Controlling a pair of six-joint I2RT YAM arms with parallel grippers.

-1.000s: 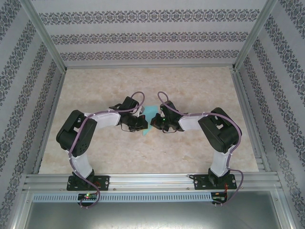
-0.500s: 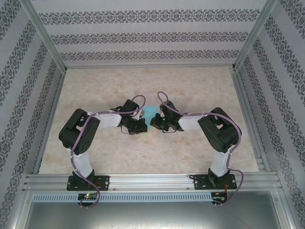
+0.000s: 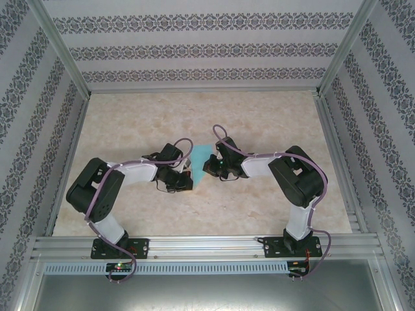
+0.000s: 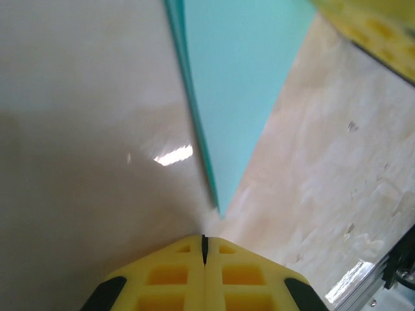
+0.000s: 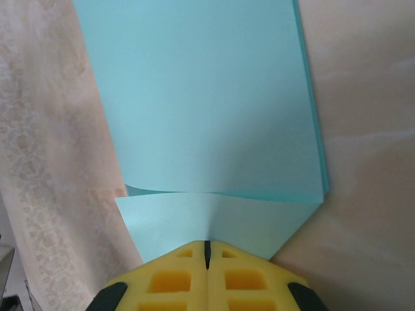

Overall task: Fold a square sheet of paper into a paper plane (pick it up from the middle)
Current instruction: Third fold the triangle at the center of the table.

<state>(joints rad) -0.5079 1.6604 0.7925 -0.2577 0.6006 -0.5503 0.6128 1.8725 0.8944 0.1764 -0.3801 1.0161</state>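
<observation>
The square sheet of paper (image 3: 205,154) is turquoise and lies partly folded on the table between the two arms. In the right wrist view the sheet (image 5: 201,103) has a narrow flap (image 5: 214,220) turned over along its near edge. My right gripper (image 5: 207,246) is shut with its yellow fingertips down on that flap; in the top view this gripper (image 3: 209,170) sits at the paper's right edge. My left gripper (image 4: 203,241) is shut and empty, just short of the sheet's pointed corner (image 4: 220,204). From above, the left gripper (image 3: 185,183) is to the near left of the paper.
The table (image 3: 259,116) is pale marble-patterned, fenced by aluminium rails (image 3: 207,243) and patterned walls. A yellow finger of the right gripper (image 4: 376,26) shows at the top right of the left wrist view. Both arm bases stand at the near edge.
The left arm has drawn back toward the near left, taking its shut gripper off the paper. The right arm and the sheet have barely moved.
</observation>
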